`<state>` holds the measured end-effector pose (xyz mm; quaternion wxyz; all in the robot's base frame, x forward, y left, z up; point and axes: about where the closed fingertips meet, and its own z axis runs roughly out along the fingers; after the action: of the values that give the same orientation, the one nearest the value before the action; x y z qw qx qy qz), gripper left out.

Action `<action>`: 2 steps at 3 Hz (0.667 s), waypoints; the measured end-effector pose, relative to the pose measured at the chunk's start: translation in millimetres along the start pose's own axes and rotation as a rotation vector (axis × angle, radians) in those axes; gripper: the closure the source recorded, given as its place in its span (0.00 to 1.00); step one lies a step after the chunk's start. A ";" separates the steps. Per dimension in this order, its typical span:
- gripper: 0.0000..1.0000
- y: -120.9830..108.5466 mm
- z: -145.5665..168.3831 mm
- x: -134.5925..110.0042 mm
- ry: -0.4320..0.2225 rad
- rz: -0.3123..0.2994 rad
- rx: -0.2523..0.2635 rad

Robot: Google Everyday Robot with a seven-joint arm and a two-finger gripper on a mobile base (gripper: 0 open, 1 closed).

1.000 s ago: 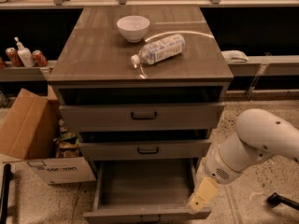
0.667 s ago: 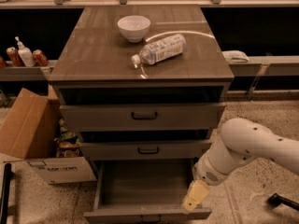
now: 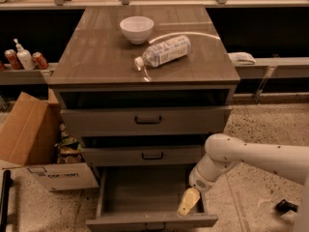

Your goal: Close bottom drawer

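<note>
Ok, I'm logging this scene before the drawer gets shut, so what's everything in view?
cabinet: one, grey-brown wood-grain, centre
bowl: one, white, cabinet top
bottle: one, clear, lying on cabinet top
top drawer: one, grey-brown, highest
middle drawer: one, grey-brown, below it
bottom drawer: one, grey tray, lowest, pulled open
cardboard box: one, brown, floor left of cabinet
cans: two, red, left shelf
pump bottle: one, white, between the cans
arm: one, white, reaching from the right
gripper: one, pale yellow, over bottom drawer's right front corner
</note>
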<state>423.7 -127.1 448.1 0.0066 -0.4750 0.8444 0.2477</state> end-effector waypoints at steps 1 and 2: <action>0.00 -2.4 20.0 4.7 0.007 0.014 -0.034; 0.00 -2.4 20.2 4.8 0.007 0.014 -0.034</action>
<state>418.5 -123.3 428.3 -0.0061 -0.4699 0.8434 0.2606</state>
